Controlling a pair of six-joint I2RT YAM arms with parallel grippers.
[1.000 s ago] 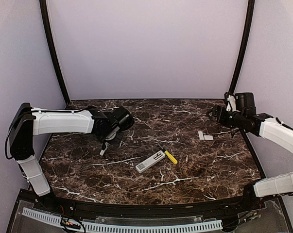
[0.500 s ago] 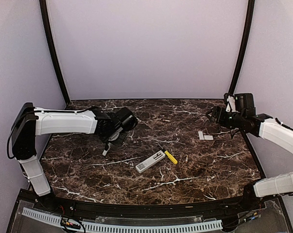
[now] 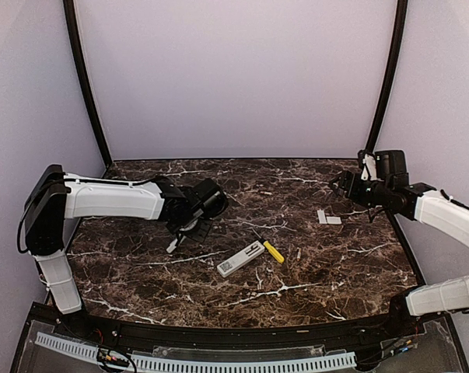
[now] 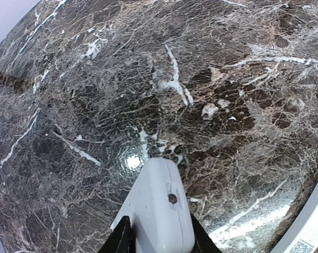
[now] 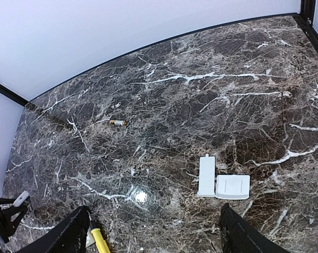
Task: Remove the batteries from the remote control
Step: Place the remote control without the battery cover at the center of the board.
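My left gripper (image 3: 189, 231) (image 4: 160, 234) is opening around a white plastic body (image 4: 159, 205) with a small screw hole, which looks like a remote control. Its tip (image 3: 172, 245) points down-left just above the marble. A white remote control (image 3: 240, 259) lies flat at the table's middle, to the right of that gripper. One small battery (image 5: 117, 122) with a dark and gold wrap lies alone toward the back. My right gripper (image 3: 344, 186) (image 5: 156, 232) hovers open at the back right, with nothing between its fingers.
A yellow-handled screwdriver (image 3: 273, 250) (image 5: 99, 240) lies just right of the remote on the table. Two white cover plates (image 3: 327, 217) (image 5: 206, 175) rest side by side below the right gripper. The dark marble table (image 3: 141, 272) ends at a black frame on each side.
My left arm has slid to the right along the table, carrying the white body toward the middle. The right arm has stayed almost still.
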